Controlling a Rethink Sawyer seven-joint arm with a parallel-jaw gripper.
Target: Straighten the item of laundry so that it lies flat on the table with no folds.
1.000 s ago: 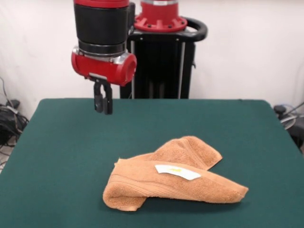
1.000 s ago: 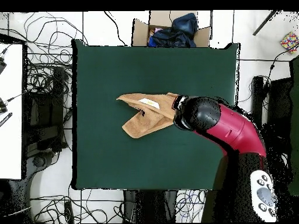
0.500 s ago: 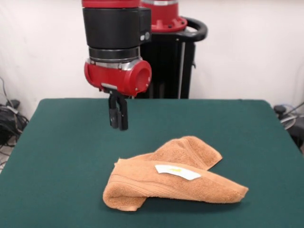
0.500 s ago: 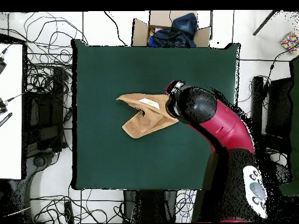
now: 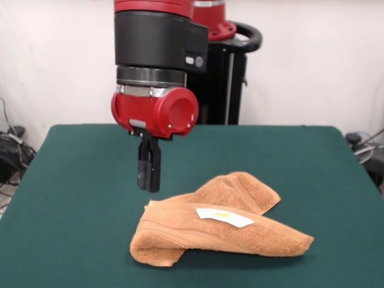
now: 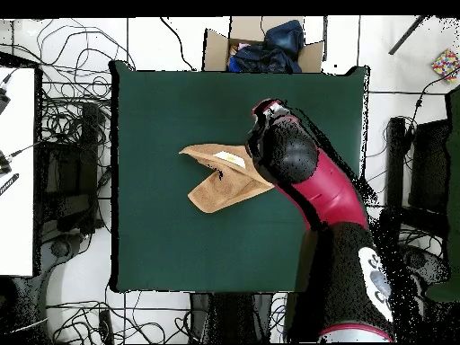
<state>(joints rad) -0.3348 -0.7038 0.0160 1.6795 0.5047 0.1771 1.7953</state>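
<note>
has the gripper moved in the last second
Yes. In the front view the gripper has come forward and rightward toward the towel, which lies unchanged.

My arm point(image 5: 157, 60) comes down from above with its black sleeve and red wrist point(image 5: 156, 111) upright, and the tool point(image 5: 148, 187) points down at a slant from the wrist. I see the two black fingers point(image 5: 144, 171) pressed close together with no gap showing. From overhead, the red arm reaches in from the lower right, its rounded black end hiding the tool.
</note>
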